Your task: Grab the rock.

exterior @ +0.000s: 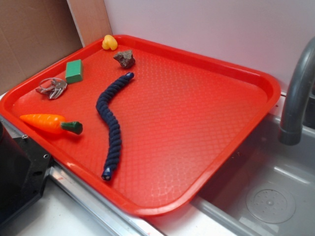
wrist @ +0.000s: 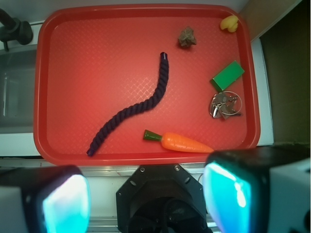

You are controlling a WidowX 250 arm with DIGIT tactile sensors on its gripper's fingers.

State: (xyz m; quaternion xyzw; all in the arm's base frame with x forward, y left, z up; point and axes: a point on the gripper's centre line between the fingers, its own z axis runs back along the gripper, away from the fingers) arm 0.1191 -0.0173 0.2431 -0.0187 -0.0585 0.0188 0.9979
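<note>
Red textured tray (exterior: pixel 206 128) lay across grey sink basin (exterior: pixel 275 196), faucet (exterior: pixel 295 93) at one side, pale wall behind, cardboard in corner. Rock (wrist: pixel 187 37) sat near tray's far rim, between yellow lump (wrist: pixel 229 23) and tip of dark blue rope (wrist: pixel 141 109), touching neither. Green block (wrist: pixel 227 75), keys (wrist: pixel 224 106) and toy carrot (wrist: pixel 180 141) ranged along one side of tray. Hand (wrist: pixel 146 199) hung above tray's near edge, fingers spread wide, holding nothing, well apart from rock.
</note>
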